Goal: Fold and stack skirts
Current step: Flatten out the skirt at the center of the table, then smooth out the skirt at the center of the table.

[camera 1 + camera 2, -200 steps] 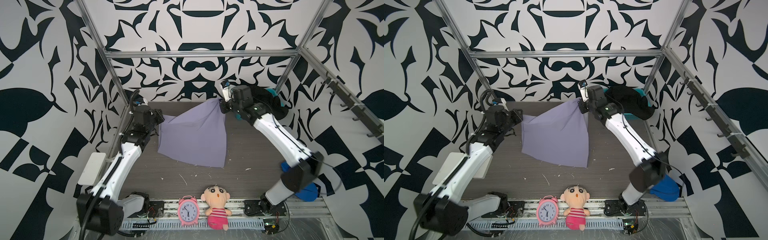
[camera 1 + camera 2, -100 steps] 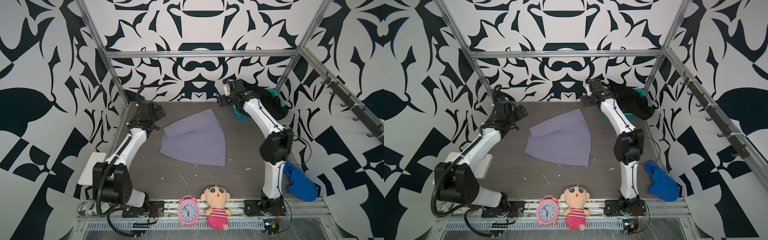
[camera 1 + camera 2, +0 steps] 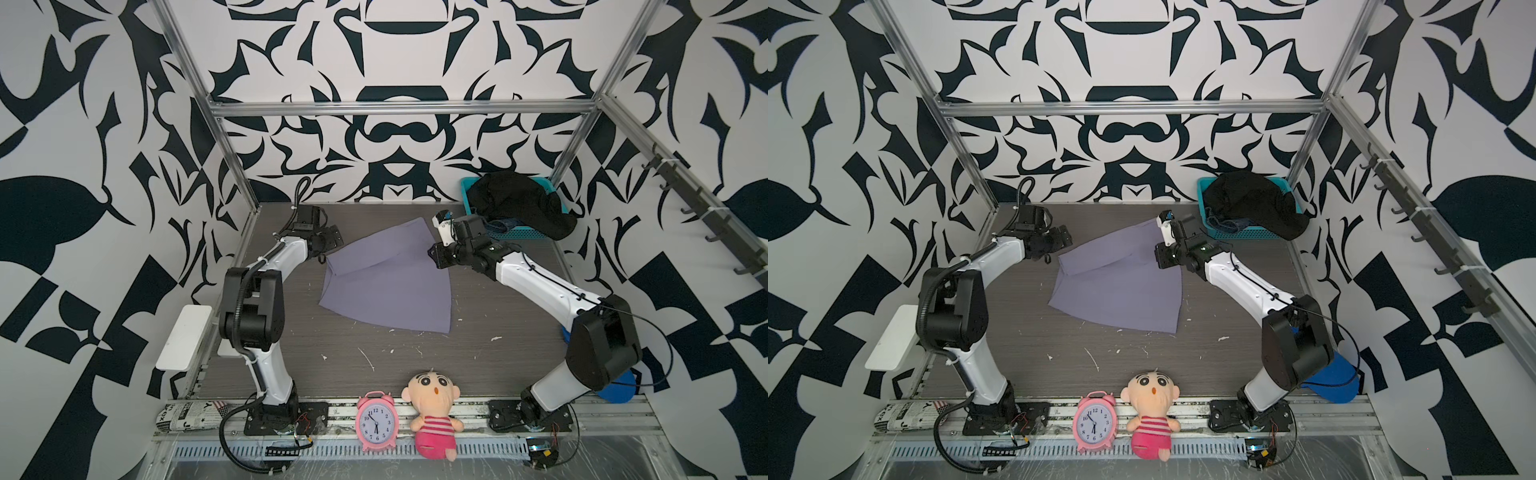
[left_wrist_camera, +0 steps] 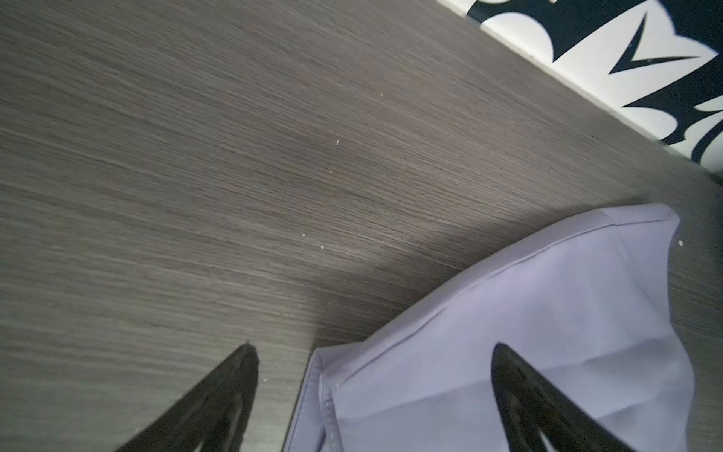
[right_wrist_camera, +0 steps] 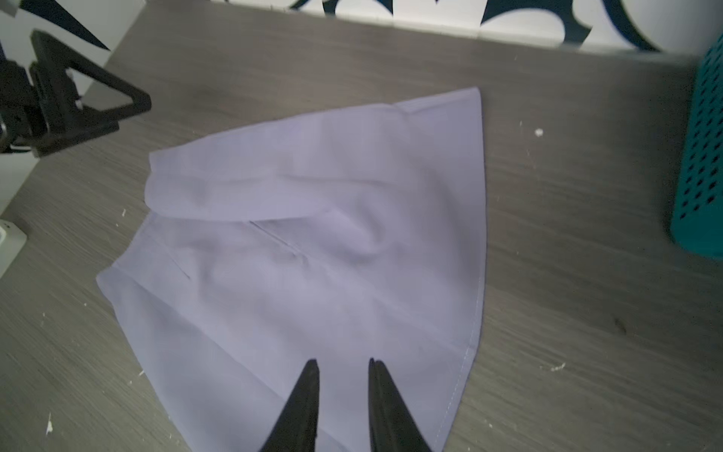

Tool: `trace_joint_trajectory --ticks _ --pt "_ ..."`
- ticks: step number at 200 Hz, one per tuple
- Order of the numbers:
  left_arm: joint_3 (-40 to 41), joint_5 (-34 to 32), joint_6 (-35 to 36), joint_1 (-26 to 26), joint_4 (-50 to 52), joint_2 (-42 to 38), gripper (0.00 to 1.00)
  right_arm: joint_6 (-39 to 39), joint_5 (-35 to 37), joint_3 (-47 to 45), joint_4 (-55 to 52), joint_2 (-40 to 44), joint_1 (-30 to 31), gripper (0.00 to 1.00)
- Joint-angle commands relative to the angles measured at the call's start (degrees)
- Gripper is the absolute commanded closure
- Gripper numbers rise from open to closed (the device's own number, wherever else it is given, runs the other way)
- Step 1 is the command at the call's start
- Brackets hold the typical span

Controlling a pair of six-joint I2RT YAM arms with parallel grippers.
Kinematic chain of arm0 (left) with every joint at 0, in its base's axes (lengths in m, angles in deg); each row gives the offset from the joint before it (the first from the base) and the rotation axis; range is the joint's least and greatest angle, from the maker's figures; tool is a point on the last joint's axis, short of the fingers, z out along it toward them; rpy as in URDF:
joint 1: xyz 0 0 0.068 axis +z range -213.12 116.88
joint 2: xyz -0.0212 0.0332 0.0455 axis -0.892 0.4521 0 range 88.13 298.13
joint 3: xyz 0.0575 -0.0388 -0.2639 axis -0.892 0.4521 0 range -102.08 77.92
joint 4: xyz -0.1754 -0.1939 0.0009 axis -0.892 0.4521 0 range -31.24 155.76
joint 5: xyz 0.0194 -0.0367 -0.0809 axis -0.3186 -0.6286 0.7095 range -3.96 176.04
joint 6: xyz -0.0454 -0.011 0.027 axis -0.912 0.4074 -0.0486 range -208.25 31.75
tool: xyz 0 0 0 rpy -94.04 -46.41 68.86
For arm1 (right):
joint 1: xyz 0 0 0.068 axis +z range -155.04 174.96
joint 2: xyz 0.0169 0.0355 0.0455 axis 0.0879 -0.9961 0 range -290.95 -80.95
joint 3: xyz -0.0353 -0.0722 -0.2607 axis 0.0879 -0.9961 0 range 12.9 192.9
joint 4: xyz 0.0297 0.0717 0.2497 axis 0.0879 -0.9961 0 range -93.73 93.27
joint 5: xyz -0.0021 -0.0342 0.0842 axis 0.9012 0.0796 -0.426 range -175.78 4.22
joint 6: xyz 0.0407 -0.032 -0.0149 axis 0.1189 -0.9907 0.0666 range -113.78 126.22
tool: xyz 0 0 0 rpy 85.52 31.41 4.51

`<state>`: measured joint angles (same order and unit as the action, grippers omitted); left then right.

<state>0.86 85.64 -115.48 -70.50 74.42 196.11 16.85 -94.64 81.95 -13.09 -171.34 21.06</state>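
While the lavender skirt [image 3: 386, 282] lies spread on the counter [image 3: 374, 357] between the two arms, neither arm has hold of it. The left end effector [image 4: 371, 348] stands spread wide and empty: in its wrist view one finger [image 4: 520, 391] hangs over the cloth, the other over bare wood, and the stitched corner lies between them. The right end effector [image 5: 342, 362] hovers above the opposite edge with only a narrow gap between its jaws and nothing pinched in it. The skirt is not yet flat. A flap [image 3: 365, 259] along its far edge is doubled over on the left arm's side, with soft wrinkles below it, so the step in hand looks like squaring the cloth up before a first fold. To do that well, the left arm should probably come down on the doubled corner, take only the upper layer and draw it outward until the edge lies single. The right arm would need to widen its jaws first, then pin or grip its own corner so the fabric cannot slide across the smooth wood. Lifting both corners evenly should keep the crease straight. The black skirt [image 3: 519, 203] and the denim skirt [image 3: 503, 226] are heaped on the teal basket [image 3: 519, 235] at the far right corner, well apart and unfolded.
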Motion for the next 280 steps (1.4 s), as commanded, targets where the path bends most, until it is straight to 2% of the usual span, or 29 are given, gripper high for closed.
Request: trace_joint_trajectory --ticks 1,6,11,17,49,81,100,119,141,161,173,185,206,220,231,267,280 --pt "-3.5 2.6 -1.1 0.6 1.7 3.5 0.09 1.4 -1.5 0.3 5.1 4.5 0.3 0.72" --pt "-4.5 3.1 -1.2 0.6 2.4 4.5 0.14 1.4 -1.4 0.0 5.2 4.9 0.3 0.72" --pt "-5.3 3.5 -1.3 0.7 2.9 5.3 0.23 1.5 -1.4 -0.2 5.3 5.2 0.3 0.72" --pt "-5.7 3.8 -1.5 0.6 3.3 5.8 0.27 1.4 -1.2 -0.3 5.2 5.6 0.3 0.72" --pt "-0.9 5.6 -2.7 0.3 -0.1 4.5 0.33 1.1 -0.3 -1.0 5.7 6.7 0.3 0.69" --pt "3.4 6.8 -2.7 0.2 -2.0 4.0 0.34 0.5 -1.4 -0.2 5.3 6.2 0.3 0.68" --pt "4.1 6.6 -2.4 0.2 -1.9 3.9 0.45 0.4 -2.8 0.1 5.5 6.2 0.3 0.68" --pt "3.9 5.6 -2.4 0.2 -1.5 3.2 0.63 0.4 -3.1 -0.1 5.9 6.2 0.5 0.68" --pt "2.5 4.5 -2.3 0.2 0.0 2.0 0.68 0.5 -3.3 -0.3 5.9 5.8 0.6 0.67" --pt "0.8 3.5 -1.4 0.1 2.0 1.3 0.81 0.7 -3.5 -0.4 6.0 5.6 0.7 0.67" --pt "-0.3 3.1 -0.9 0.1 3.2 1.3 0.79 0.9 -3.5 -0.7 6.2 5.5 0.7 0.66" --pt "-1.8 2.1 -0.2 0.0 5.2 1.6 0.66 0.9 -3.7 -0.6 6.2 5.5 0.8 0.66" --pt "-2.2 2.1 0.4 0.0 5.7 1.8 0.68 0.9 -3.7 -0.7 6.1 5.5 0.7 0.65" --pt "-2.7 2.0 0.2 0.0 6.6 1.9 0.56 0.9 -3.8 -0.6 5.9 5.4 0.7 0.64" --pt "-2.9 1.6 0.2 -0.2 6.9 1.6 0.56 0.8 -3.9 -0.5 5.7 5.4 0.7 0.64" --pt "-4.1 1.0 0.7 -0.6 8.6 0.9 0.73 0.8 -3.7 -0.6 5.7 5.1 0.7 0.63" --pt "-3.9 2.0 0.8 -0.6 7.7 1.0 0.87 0.9 -3.7 -0.7 6.0 5.2 0.7 0.63"
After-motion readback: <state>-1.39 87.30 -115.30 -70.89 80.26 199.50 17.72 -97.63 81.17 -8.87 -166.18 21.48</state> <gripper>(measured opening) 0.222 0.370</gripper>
